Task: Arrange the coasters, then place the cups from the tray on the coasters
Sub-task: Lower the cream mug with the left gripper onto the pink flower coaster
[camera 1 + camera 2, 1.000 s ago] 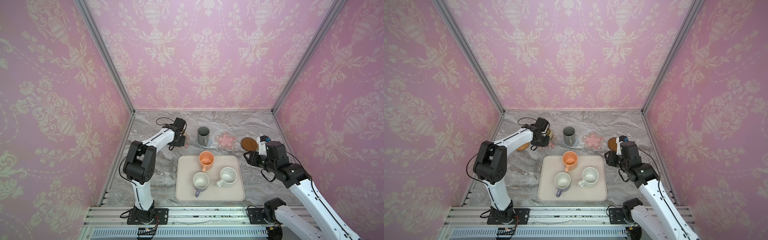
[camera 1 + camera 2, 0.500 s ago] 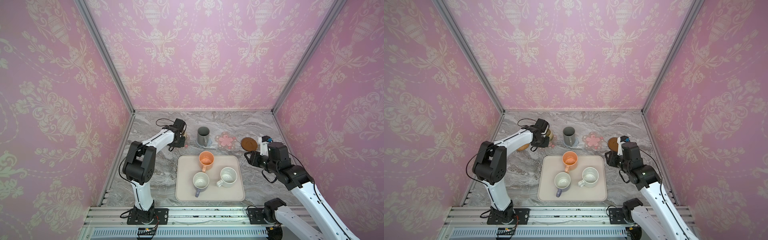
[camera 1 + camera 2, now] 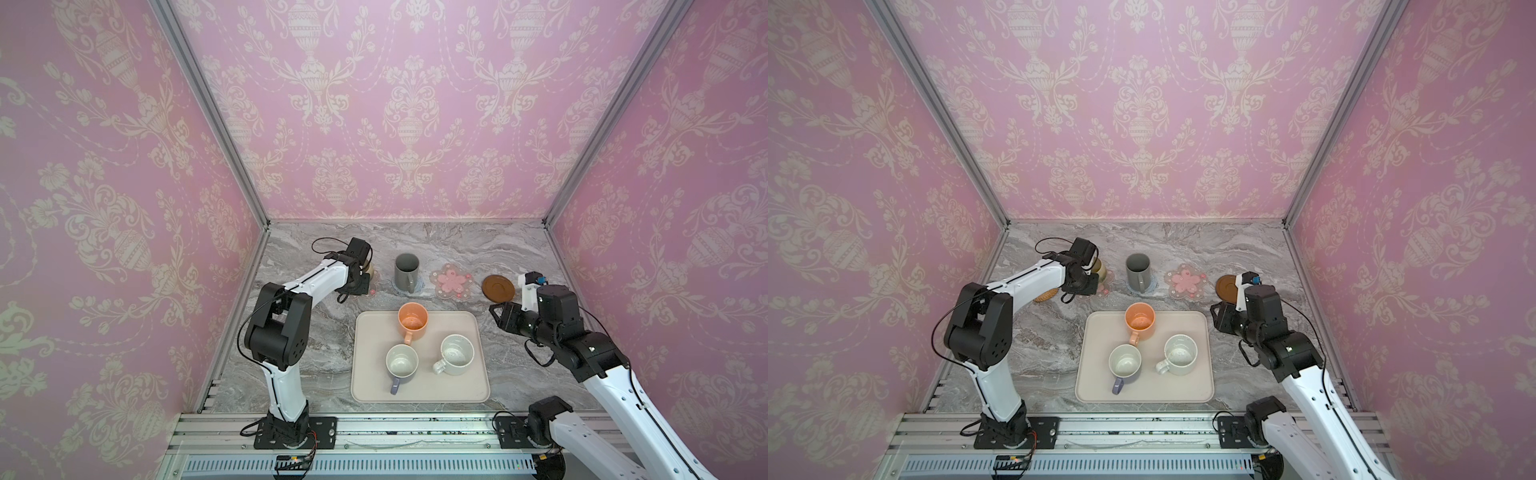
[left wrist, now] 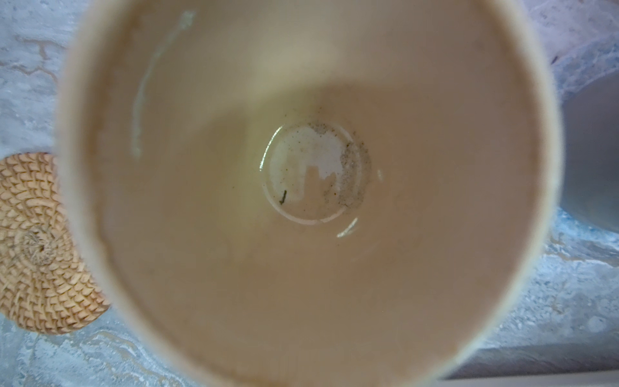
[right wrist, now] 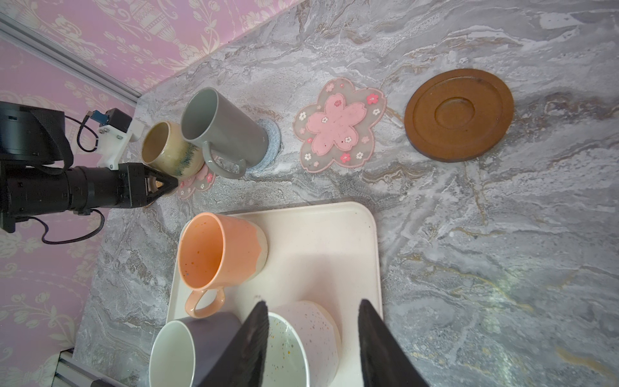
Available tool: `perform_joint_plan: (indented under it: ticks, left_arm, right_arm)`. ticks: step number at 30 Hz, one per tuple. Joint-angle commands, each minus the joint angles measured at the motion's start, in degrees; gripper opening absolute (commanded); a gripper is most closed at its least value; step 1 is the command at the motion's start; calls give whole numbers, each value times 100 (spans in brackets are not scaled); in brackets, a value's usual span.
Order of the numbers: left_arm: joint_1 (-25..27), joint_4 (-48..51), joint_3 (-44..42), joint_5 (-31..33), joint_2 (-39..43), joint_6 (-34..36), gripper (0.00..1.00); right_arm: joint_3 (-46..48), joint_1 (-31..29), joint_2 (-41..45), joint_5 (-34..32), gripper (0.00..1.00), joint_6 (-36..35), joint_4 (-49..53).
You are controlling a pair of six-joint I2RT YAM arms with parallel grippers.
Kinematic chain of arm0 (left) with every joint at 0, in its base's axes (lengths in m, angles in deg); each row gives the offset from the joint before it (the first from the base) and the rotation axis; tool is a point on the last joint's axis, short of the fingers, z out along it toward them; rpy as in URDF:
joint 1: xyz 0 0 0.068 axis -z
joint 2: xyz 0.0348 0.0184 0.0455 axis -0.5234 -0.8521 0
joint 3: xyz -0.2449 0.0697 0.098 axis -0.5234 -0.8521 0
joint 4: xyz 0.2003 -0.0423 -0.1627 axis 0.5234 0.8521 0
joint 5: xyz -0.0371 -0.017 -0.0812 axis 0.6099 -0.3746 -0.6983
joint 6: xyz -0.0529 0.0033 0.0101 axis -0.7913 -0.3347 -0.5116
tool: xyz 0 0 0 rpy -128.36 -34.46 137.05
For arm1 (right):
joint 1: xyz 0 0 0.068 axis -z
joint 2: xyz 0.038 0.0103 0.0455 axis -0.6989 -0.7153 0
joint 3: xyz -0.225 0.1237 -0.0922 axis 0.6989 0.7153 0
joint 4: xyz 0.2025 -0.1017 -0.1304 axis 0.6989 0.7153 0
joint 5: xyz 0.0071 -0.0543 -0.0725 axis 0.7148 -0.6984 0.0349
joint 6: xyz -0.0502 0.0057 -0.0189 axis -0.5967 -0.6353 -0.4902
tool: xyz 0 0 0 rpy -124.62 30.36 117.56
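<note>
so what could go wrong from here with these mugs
1. The left end effector seems shut on the beige mug, which looks off-centre on its flower coaster and close to the grey mug; letting go or pulling away carelessly could tip it or bump the grey one.
2. The open right end effector hovers to the right of the speckled mug, with the lavender mug close beside; a finger might clip it coming down.

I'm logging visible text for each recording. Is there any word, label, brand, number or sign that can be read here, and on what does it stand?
None: no readable text in any view.
The beige-yellow mug, dark grey mug and peach-orange mug bear glaze only, no print.
The flower coaster, wooden coaster and tray are unmarked.
The wallpaper shows ornament only; the left arm and right arm show no legible label.
</note>
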Motion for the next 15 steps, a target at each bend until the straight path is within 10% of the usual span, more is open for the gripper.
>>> perform_joint_plan:
  ticks: [1,15]
  left_arm:
    - [-52,-325,-49,344,280,61,0]
    - [-52,-286,-281,266,361,-126,12]
  right_arm:
    - [-47,17,2,-38,45,87,40]
    - [-44,17,-136,30,45,109,-98]
